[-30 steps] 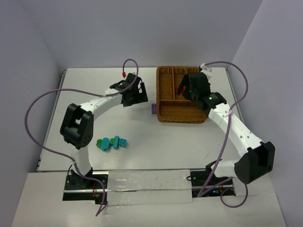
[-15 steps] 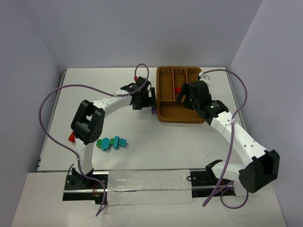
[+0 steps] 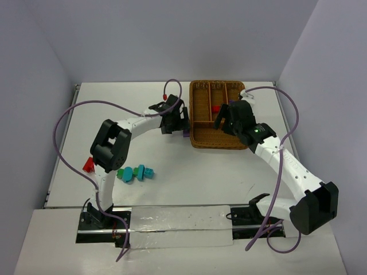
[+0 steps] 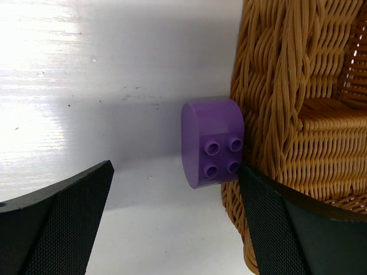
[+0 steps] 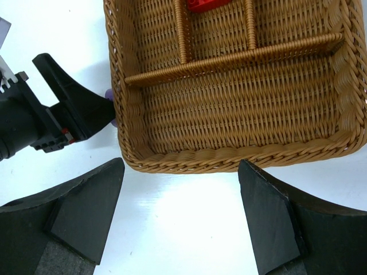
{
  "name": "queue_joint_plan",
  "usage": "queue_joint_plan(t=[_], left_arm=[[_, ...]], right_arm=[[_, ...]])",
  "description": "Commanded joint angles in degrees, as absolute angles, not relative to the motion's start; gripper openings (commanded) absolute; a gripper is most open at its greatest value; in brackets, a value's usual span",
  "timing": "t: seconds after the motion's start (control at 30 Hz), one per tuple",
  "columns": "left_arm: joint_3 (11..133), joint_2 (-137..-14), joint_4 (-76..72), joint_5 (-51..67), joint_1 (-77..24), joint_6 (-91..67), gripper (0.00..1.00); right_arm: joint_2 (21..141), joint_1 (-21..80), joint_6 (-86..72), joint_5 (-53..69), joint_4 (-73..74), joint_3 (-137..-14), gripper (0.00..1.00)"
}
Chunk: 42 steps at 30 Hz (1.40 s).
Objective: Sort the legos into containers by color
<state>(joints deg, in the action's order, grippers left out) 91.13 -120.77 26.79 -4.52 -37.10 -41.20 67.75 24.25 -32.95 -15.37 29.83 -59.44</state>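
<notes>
A white table (image 3: 229,172) is seen from above, with both arms reached out over it toward the far right. The left arm (image 3: 132,123) is bent across from the left side. The right arm (image 3: 287,166) is stretched up from the near right.

A brown wicker tray (image 3: 218,143) is set at the far right of the table. It is divided into three narrow slots at the far side and one wide slot at the near side.

The left gripper (image 4: 175,177) is held low at the tray's left wall, near its near-left corner. Its jaws are spread wide and nothing is grasped. The right gripper (image 5: 180,183) is held above the near edge of the tray, over the wide slot. Its jaws are likewise parted and empty.

A purple brick (image 4: 212,149) is lying on the table just outside the tray, touching the left wall, with its studs turned sideways. It is placed between the spread left fingers (image 4: 63,223) but is not touched by the one on its left. Contact with the other finger, at the wicker, cannot be told.

A red brick (image 3: 216,109) is lying in the middle narrow slot. A second red brick (image 3: 89,165) is found at the near left of the table. Just to its right, two green bricks and three teal bricks are clustered in a row, well apart from the tray.
</notes>
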Motion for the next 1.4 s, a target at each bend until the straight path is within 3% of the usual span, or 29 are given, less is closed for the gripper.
queue_joint_plan(t=[0.0, 0.47, 0.73, 1.03, 1.37], left_arm=[[91.3, -120.6, 28.6, -10.4, -37.4, -41.1, 0.97], [86.4, -113.3, 31.9, -20.9, -37.4, -40.1, 0.96], [85.1, -109.3, 29.3, -19.5, -37.7, -37.9, 0.96], [85.7, -111.4, 27.1, -15.6, -39.3, -34.4, 0.94], [91.6, -118.2, 29.7, -19.5, -39.8, -31.6, 0.86]], right_arm=[[65.6, 24.5, -32.9, -15.4, 30.1, -59.2, 0.88], [66.2, 25.5, -33.6, -15.2, 30.5, -59.6, 0.88], [66.7, 25.8, -33.6, -15.4, 30.4, -59.9, 0.88], [66.7, 26.3, -33.7, -15.6, 30.8, -59.4, 0.88], [67.4, 26.8, -33.4, -15.6, 31.3, -60.4, 0.88]])
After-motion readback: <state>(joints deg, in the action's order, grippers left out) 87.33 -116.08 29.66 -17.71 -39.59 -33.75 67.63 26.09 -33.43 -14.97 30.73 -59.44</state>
